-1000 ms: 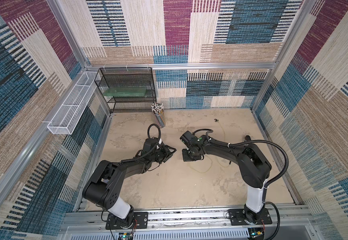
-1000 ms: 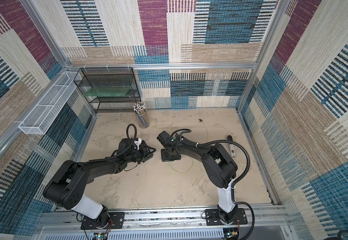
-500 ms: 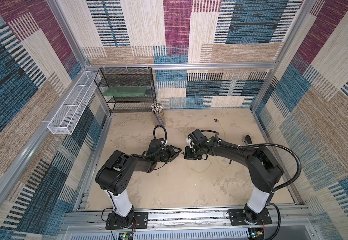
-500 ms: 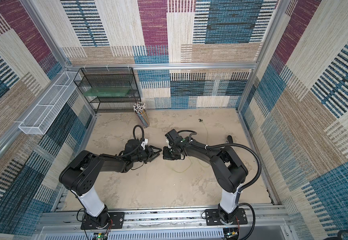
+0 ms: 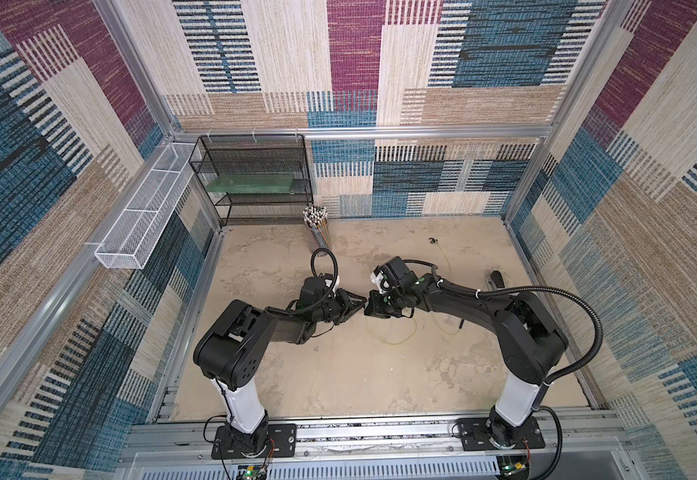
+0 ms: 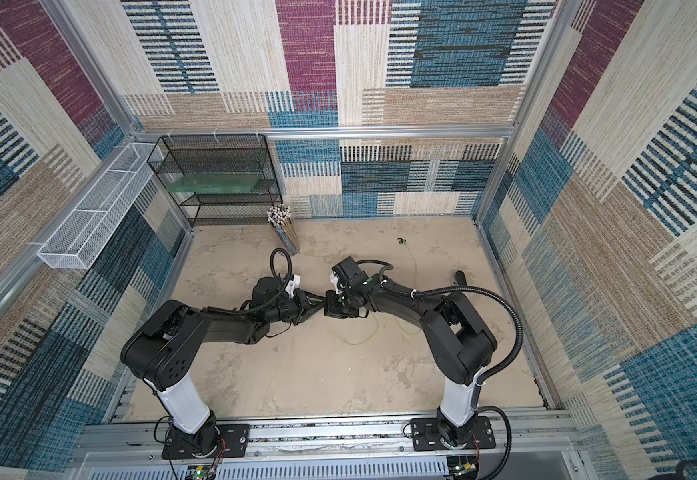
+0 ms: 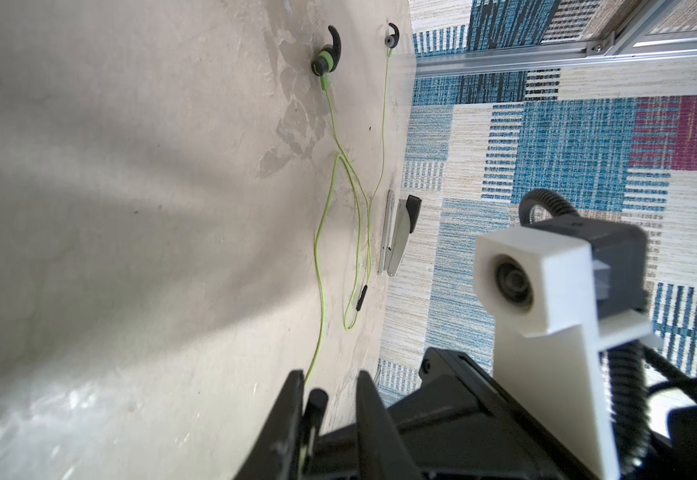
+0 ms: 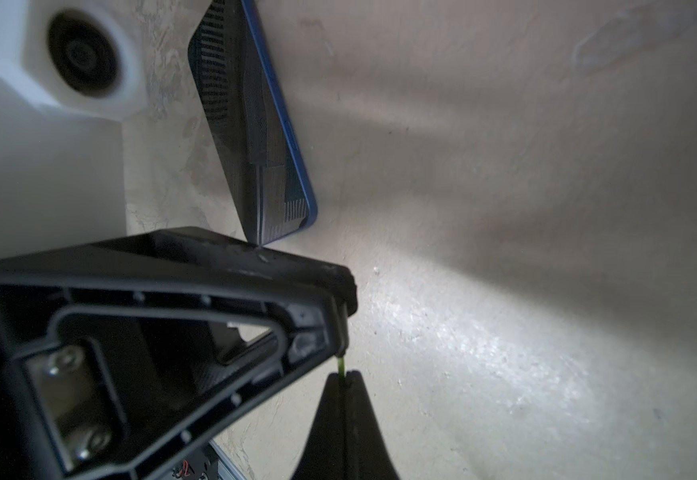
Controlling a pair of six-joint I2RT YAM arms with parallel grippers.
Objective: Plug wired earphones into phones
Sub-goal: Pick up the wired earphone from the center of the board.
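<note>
Green earphone cord [image 8: 341, 365] is pinched in the right gripper [image 8: 344, 376], tips pressed together. The left gripper [image 7: 329, 386] has its jaws a bit apart around the black plug [image 7: 317, 401]. Meanwhile the phone [image 8: 251, 124] is lying flat on the table [image 8: 504, 208] just beside it.

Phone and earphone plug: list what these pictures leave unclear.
- Plug: left wrist view, blurred in the left gripper; grip unclear.
- Phone port: right wrist view, near end runs behind the left gripper.
- Phone: both top views, lost beneath the black arms.
- Cord at the right gripper: both top views, too thin to trace.
</note>
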